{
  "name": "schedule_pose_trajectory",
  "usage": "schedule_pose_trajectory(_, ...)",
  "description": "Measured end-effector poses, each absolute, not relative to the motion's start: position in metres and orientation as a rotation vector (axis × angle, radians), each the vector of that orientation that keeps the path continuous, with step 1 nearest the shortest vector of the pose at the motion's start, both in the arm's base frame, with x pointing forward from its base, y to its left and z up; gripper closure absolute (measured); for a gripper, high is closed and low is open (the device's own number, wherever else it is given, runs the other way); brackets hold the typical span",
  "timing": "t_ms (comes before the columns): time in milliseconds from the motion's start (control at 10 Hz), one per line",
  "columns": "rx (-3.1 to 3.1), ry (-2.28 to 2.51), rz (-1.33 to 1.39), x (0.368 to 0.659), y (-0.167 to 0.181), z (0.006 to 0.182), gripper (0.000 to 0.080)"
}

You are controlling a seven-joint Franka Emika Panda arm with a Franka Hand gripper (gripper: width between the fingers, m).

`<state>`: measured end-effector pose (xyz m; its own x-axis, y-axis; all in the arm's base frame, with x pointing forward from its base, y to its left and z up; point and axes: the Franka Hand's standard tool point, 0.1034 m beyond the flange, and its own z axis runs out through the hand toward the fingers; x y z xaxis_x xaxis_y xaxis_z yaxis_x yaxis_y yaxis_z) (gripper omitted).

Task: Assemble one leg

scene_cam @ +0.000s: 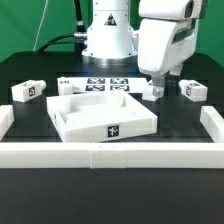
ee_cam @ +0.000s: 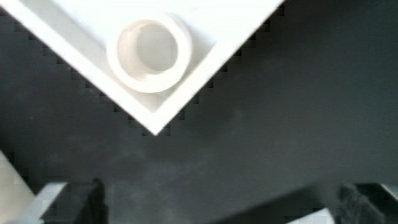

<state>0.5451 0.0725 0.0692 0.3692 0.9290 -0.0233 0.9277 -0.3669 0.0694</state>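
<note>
The white tray-like tabletop (scene_cam: 72,117) lies in the middle of the table. Four legs show in the exterior view: one at the far left (scene_cam: 28,92), one behind the tabletop (scene_cam: 68,86), one partly behind my gripper's finger, one at the right (scene_cam: 193,91). My gripper (scene_cam: 154,90) hangs low just beyond the tabletop's far right corner. In the wrist view that corner (ee_cam: 196,70) shows as a white wedge with a round socket (ee_cam: 151,50). My gripper (ee_cam: 217,205) is open, with dark fingers (ee_cam: 71,200) wide apart over bare black table and nothing between them.
The marker board (scene_cam: 105,84) lies behind the tabletop. Long white border rails run along the front (scene_cam: 110,155), the exterior view's left (scene_cam: 5,118) and the right (scene_cam: 212,125). The robot's base (scene_cam: 105,40) stands at the back.
</note>
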Motion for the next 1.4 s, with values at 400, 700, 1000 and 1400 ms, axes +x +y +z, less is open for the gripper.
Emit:
schedule_pose_trajectory(400, 2.256, 2.103, -0.007, 0.522, 0.033, 0.056, 0.015)
schedule_pose_trajectory(700, 2.268, 2.096, -0.014, 0.52, 0.024, 0.054, 0.015)
schedule_pose_trajectory(1000, 2.231, 2.137, -0.019, 0.519, 0.022, 0.053, 0.015)
schedule_pose_trajectory(1400, 1.964, 2.41, -0.046, 0.49, -0.013, 0.048, 0.015)
